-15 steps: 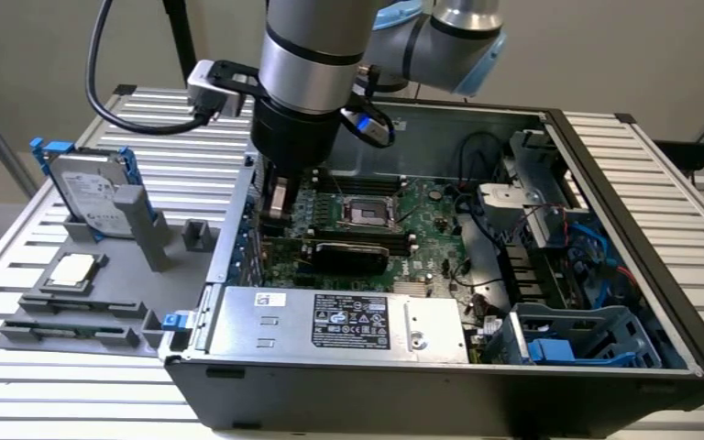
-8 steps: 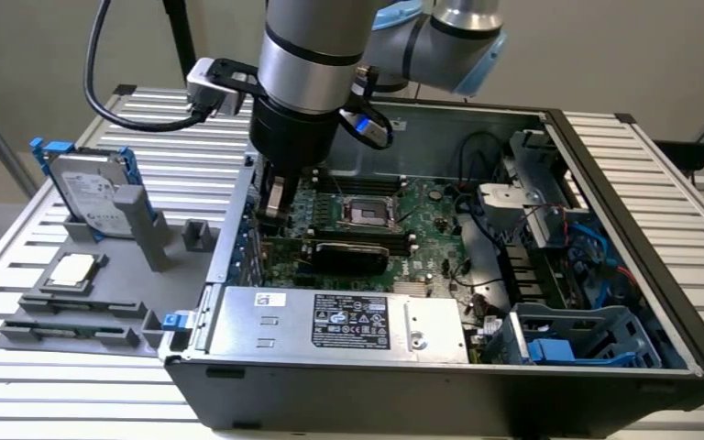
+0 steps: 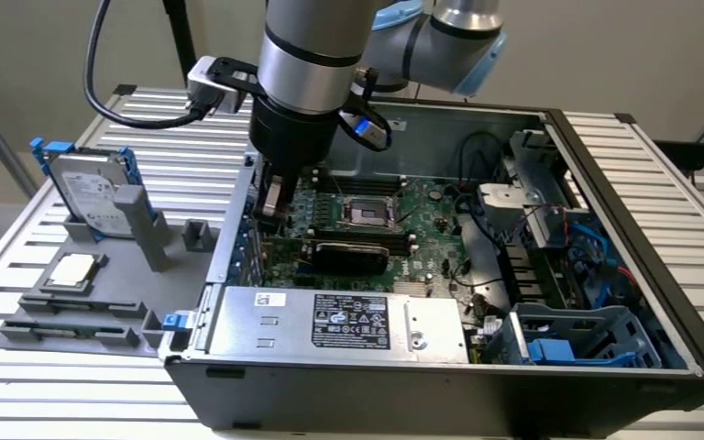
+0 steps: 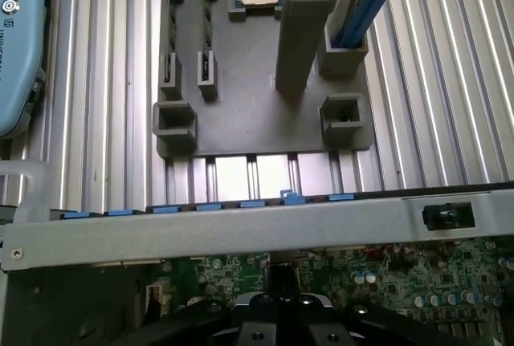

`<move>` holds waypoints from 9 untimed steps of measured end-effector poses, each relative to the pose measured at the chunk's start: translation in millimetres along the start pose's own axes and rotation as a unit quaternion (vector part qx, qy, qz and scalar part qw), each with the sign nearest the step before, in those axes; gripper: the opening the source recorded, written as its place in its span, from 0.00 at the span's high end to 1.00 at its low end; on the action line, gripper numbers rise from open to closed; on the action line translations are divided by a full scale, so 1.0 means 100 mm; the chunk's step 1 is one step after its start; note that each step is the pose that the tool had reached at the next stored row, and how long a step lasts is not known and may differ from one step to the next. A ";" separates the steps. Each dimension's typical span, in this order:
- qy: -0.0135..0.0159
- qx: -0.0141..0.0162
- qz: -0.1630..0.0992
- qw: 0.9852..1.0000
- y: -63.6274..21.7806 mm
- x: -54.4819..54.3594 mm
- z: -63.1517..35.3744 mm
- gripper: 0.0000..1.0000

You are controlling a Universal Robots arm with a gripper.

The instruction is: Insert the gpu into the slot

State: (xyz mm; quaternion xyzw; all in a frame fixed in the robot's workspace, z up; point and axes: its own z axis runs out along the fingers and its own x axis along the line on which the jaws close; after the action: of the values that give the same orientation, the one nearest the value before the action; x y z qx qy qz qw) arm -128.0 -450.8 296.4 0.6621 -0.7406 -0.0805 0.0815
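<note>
We are holding the gripper point(image 3: 276, 203) low inside the computer case point(image 3: 597, 275), just above the motherboard point(image 3: 432, 229) at its edge on the exterior view's left, and it is shut and holding nothing. We are reading the flat black card point(image 3: 347, 252) just beside it, lying between the processor socket point(image 3: 365, 213) and the power supply point(image 3: 352, 321), as the gpu. We are treating it as light, stiff and fragile, best gripped by its long bare edges.
</note>
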 end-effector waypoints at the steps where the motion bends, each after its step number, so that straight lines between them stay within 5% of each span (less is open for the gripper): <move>1: -0.001 0.000 0.003 1.000 0.001 0.00 0.002 0.89; 9: -0.004 -0.001 0.018 1.000 0.006 -0.02 0.008 0.89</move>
State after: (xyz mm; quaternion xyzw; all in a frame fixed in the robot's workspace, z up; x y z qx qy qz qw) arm -128.5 -448.4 295.7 0.6481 -0.7528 -0.0824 0.0803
